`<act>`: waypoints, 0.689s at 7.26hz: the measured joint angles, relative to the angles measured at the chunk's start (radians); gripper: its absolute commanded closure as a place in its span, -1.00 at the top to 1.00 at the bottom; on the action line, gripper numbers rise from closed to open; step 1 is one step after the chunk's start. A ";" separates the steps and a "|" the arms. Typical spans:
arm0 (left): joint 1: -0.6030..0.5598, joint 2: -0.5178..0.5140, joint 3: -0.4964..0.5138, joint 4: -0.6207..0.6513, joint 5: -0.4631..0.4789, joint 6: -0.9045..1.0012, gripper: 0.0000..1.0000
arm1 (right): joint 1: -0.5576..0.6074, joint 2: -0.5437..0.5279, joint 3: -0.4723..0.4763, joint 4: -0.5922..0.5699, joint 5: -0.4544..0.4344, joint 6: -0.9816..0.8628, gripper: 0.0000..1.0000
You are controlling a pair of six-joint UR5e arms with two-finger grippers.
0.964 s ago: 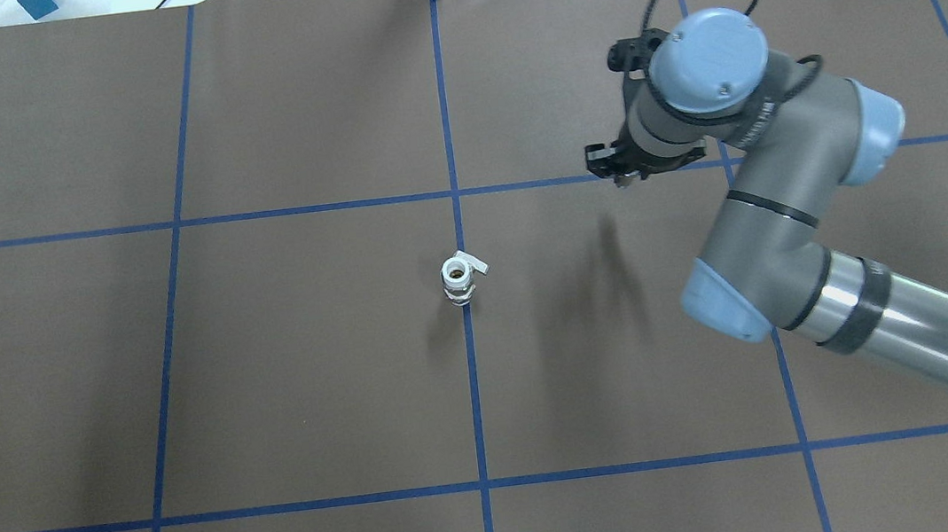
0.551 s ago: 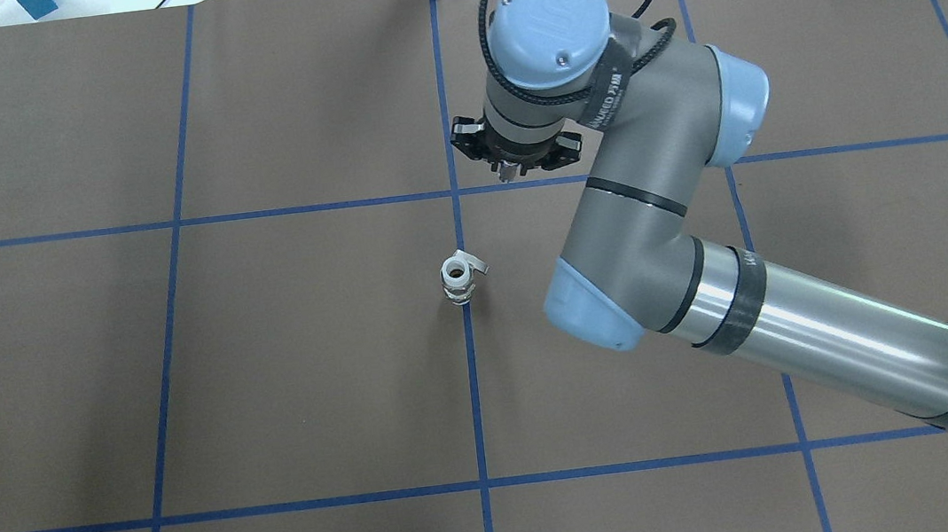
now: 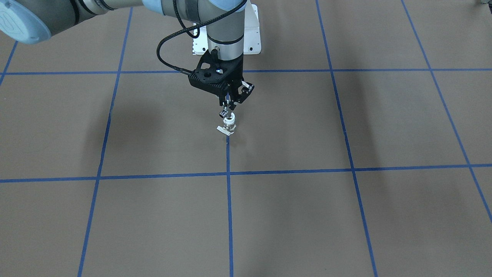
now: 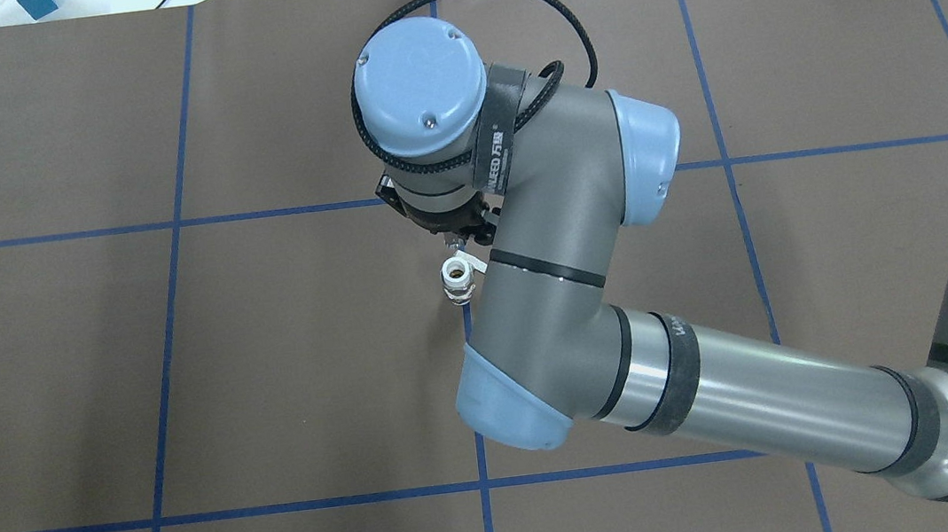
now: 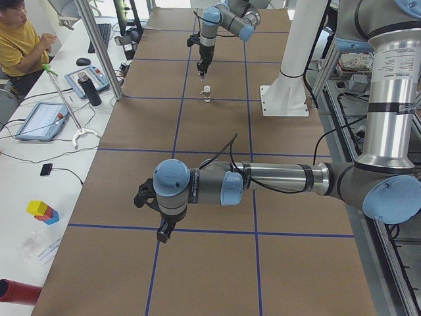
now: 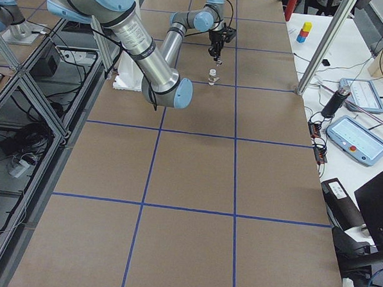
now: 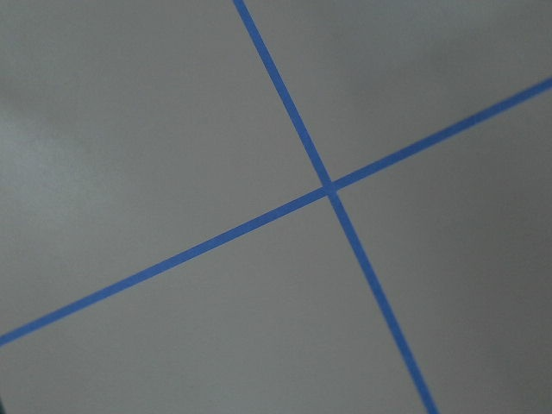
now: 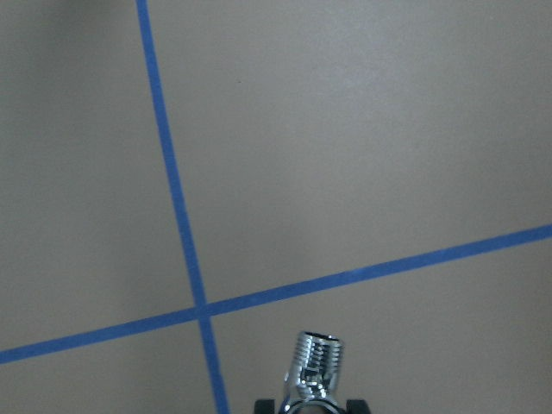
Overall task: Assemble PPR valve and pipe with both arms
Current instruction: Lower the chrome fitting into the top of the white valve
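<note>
The white PPR valve (image 3: 230, 124) stands upright on the brown mat at the centre tape line, open ring end up, lever tab at its side. It also shows in the overhead view (image 4: 457, 278). My right gripper (image 3: 228, 107) hangs just above the valve, apart from it, and is shut on the chrome pipe (image 3: 223, 113). In the right wrist view the pipe's threaded end (image 8: 317, 362) sticks out between the fingertips. My left gripper (image 5: 163, 230) hovers over a tape crossing at the table's near left end, far from the valve. It is open.
The white pedestal plate (image 3: 251, 38) sits behind the valve on the robot's side. A side table with tablets (image 5: 39, 118), a bottle and an operator (image 5: 20, 39) runs along the far edge. Blue tape lines grid the mat.
My right arm has swept left across the table with the pipe, from the right half to just above the valve. The valve has not moved.
</note>
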 measured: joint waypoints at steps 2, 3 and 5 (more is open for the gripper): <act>0.000 0.013 0.000 -0.017 -0.021 -0.021 1.00 | -0.041 -0.014 -0.006 -0.001 -0.037 0.040 -1.00; 0.000 0.015 0.000 -0.019 -0.023 -0.023 1.00 | -0.048 -0.022 -0.008 0.001 -0.049 0.041 -1.00; 0.000 0.016 0.000 -0.020 -0.024 -0.024 1.00 | -0.052 -0.021 -0.013 0.011 -0.074 0.037 -1.00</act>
